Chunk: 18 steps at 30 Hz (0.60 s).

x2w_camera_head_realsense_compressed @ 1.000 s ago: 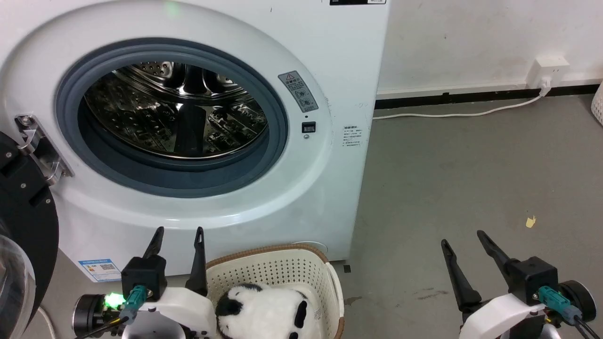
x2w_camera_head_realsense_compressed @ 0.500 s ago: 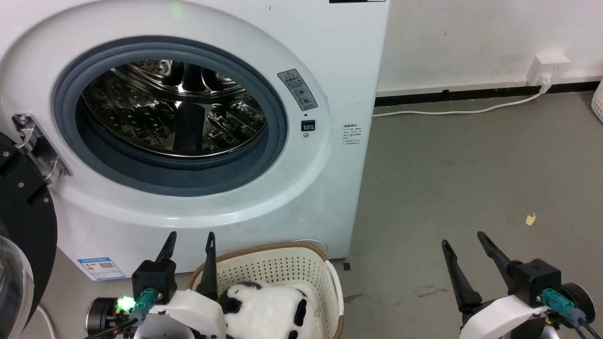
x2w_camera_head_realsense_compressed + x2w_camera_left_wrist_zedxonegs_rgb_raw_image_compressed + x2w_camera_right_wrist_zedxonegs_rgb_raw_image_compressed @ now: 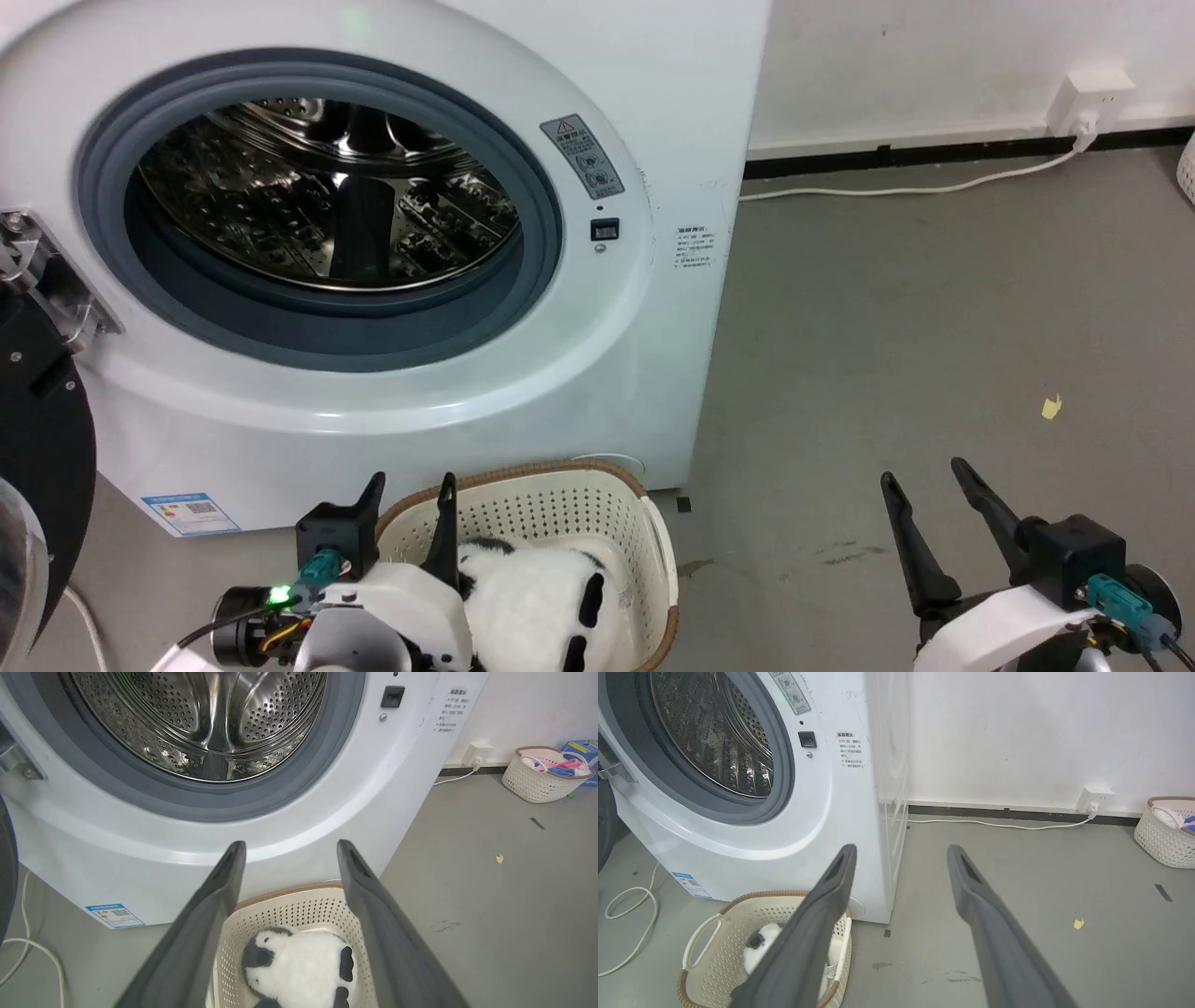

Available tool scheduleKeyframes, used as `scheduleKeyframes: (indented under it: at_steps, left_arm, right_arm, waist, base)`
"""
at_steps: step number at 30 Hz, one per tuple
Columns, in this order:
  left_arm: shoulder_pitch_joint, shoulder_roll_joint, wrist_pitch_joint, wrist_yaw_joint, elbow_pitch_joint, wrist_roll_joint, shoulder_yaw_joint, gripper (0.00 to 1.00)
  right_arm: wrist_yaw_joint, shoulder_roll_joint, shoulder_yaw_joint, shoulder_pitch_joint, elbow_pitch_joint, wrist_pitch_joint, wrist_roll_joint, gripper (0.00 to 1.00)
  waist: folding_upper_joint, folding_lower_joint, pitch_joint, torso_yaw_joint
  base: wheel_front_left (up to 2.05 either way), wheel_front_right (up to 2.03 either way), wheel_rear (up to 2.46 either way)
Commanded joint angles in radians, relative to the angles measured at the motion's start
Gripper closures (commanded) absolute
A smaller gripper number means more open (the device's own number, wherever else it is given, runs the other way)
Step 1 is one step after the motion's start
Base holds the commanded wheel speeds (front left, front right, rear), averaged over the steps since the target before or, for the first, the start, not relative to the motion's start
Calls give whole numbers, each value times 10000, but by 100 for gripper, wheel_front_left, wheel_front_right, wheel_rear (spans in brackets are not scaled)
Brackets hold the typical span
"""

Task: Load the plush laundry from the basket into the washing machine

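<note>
**Head view.** The large white front-loading washing machine [image 3: 607, 373] has its black-rimmed glass door [image 3: 42, 439] swung aside, which exposes the shiny steel drum [image 3: 327, 205] for loading. The cream perforated plastic basket [image 3: 560, 527] stands on the floor just before the machine's base, probably to keep the lift short. The fluffy black-and-white plush panda [image 3: 532, 607] lies inside the basket. The left gripper [image 3: 412, 478] hovers over the basket's left side, fingers parted and empty. The right gripper [image 3: 921, 471] hangs well apart over grey floor.

**Left wrist view.** The spread fingers frame the panda from above. No contact is apparent.

**Right wrist view.** The fingers are spread and hold nothing.
</note>
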State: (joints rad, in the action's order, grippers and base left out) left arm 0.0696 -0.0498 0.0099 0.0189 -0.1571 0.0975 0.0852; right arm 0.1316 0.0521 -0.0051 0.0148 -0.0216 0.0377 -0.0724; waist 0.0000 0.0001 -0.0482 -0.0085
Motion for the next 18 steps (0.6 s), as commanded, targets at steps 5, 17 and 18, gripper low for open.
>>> scheduleKeyframes:
  at_steps: [5, 17, 18]
  left_arm:
    - [506, -3, 312, 122, -703, 431, 275, 0]
    - [1418, -3, 993, 417, -2100, 1238, 814, 0]
    - [1498, -3, 1059, 443, -2214, 1299, 869, 0]
  right_arm:
    - [-3, -5, -46, 41, -51, 162, -210, 0]
    - [-4, -7, -142, -196, -52, 346, -497, 0]
    - [-4, -7, -160, -214, -46, 364, -522, 0]
  waist:
    - [0, -1, -293, -57]
    - [0, -1, -1175, -202]
    - [0, -1, -1255, -211]
  base:
    - [0, 0, 0]
    - [0, 0, 0]
    - [0, 0, 0]
